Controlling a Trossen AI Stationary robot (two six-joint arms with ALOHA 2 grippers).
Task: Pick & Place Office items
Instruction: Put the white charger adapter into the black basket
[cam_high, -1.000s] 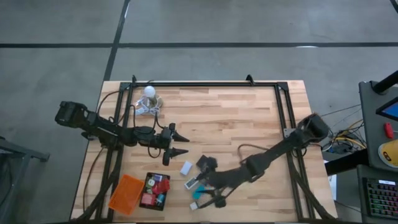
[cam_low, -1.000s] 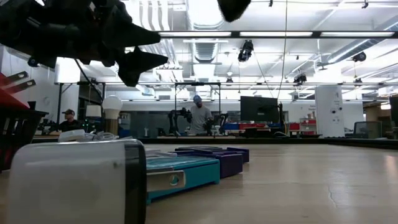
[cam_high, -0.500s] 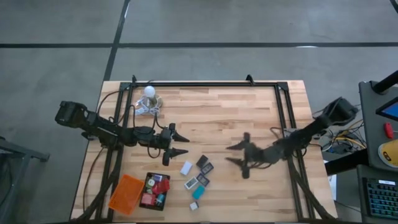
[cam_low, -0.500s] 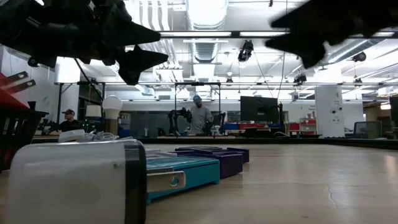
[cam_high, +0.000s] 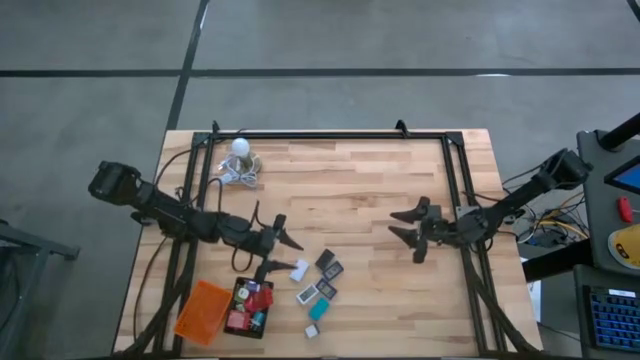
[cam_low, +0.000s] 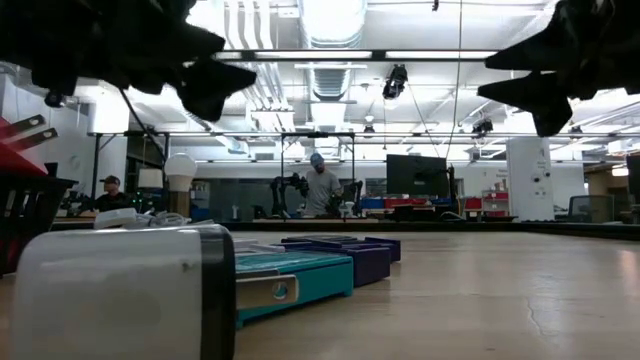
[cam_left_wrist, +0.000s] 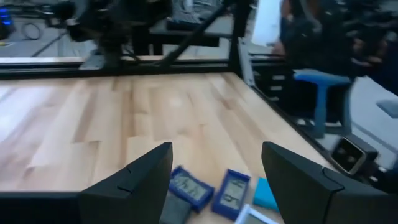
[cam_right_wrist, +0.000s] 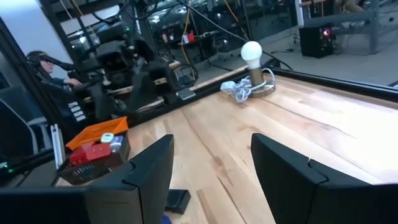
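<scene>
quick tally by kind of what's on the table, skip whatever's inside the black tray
trays: 2 (orange tray, black tray)
bulb with cord: 1
loose office pieces: 7
total: 10

Dark jointed arms, black cables

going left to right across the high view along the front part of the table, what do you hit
orange tray → black tray holding red pieces → left claw, open → white piece → loose cluster of small office items → right claw, open
</scene>
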